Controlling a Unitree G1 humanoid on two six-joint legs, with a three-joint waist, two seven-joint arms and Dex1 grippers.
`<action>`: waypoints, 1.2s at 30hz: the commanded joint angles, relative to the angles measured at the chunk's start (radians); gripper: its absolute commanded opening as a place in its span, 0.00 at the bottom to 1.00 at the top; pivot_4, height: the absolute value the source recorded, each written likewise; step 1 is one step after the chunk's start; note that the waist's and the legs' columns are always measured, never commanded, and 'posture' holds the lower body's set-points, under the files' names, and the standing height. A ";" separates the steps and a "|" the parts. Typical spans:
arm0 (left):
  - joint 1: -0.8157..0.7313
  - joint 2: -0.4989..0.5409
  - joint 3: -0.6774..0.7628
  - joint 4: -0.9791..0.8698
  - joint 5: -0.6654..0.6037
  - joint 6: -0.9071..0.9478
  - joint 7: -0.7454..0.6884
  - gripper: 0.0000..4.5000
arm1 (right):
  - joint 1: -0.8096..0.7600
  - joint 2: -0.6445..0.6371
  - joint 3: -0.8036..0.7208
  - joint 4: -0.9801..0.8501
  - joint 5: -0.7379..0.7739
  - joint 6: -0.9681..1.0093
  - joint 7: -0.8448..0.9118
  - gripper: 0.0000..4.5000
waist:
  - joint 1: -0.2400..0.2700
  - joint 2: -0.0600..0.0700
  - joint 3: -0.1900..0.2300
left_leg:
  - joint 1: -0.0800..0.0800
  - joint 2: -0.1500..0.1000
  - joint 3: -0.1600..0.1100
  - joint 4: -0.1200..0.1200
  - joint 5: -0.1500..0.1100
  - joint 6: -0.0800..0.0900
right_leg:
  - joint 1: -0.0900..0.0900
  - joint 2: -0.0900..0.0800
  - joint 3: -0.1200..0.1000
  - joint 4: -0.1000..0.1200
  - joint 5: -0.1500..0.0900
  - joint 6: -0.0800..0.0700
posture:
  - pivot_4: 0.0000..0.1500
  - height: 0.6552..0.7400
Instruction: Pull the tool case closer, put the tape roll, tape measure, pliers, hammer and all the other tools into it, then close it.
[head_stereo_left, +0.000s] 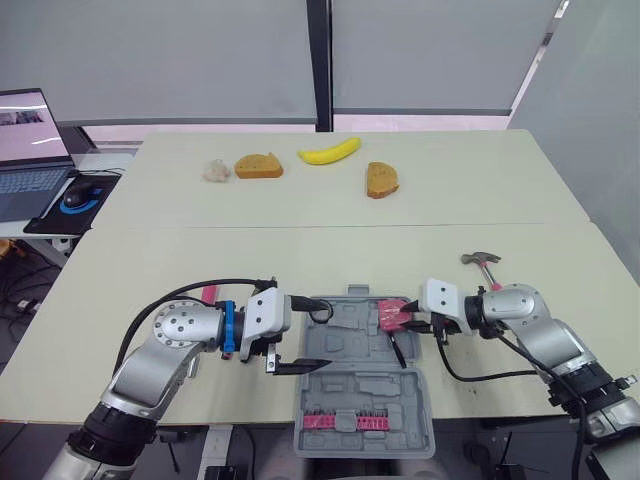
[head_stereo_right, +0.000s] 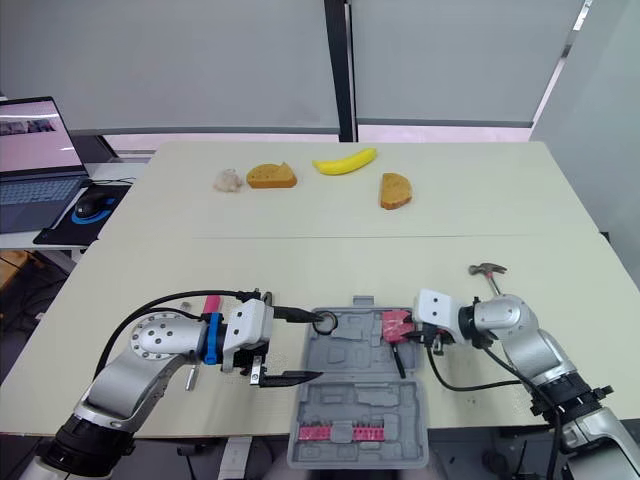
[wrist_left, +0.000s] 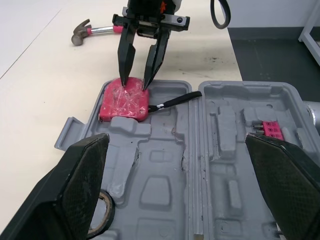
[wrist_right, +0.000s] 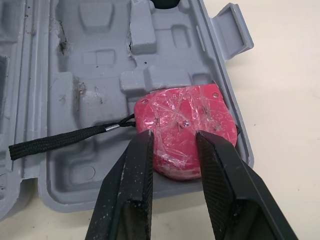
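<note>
A laptop sits far left, its screen too small to read. The left gripper hangs spread wide and empty over the left side of the grey case, one finger just beside the tape roll at the case's far left corner. The red tape measure lies in the far right pocket. The right gripper has its fingers slightly parted, tips on the measure's top, not clasping it. The hammer lies on the table beyond.
</note>
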 joint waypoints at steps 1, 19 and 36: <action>-0.013 0.010 0.020 -0.019 -0.012 -0.009 -0.008 1.00 | -0.012 0.006 -0.010 0.052 -0.001 0.036 -0.007 0.31 | 0.000 0.000 0.000 | 0.000 0.000 0.000 0.000 0.000 0.000 | 0.000 0.000 0.000 0.000 0.000 0.000 | 1.00 1.00; 0.009 0.004 0.083 0.038 -0.030 -0.062 0.010 1.00 | -0.074 0.067 0.040 0.133 -0.042 0.028 -0.009 0.31 | -0.004 -0.003 -0.005 | 0.008 0.000 -0.001 0.000 0.000 0.000 | 0.004 0.000 -0.001 0.000 0.000 0.000 | 1.00 1.00; 0.141 0.014 0.574 0.349 -0.119 -0.007 0.291 1.00 | 0.293 -0.039 -0.531 -0.465 0.123 0.186 -0.258 0.31 | 0.006 -0.001 -0.003 | -0.001 -0.001 0.000 -0.001 0.000 0.000 | -0.004 -0.001 0.001 -0.002 0.000 0.000 | 1.00 1.00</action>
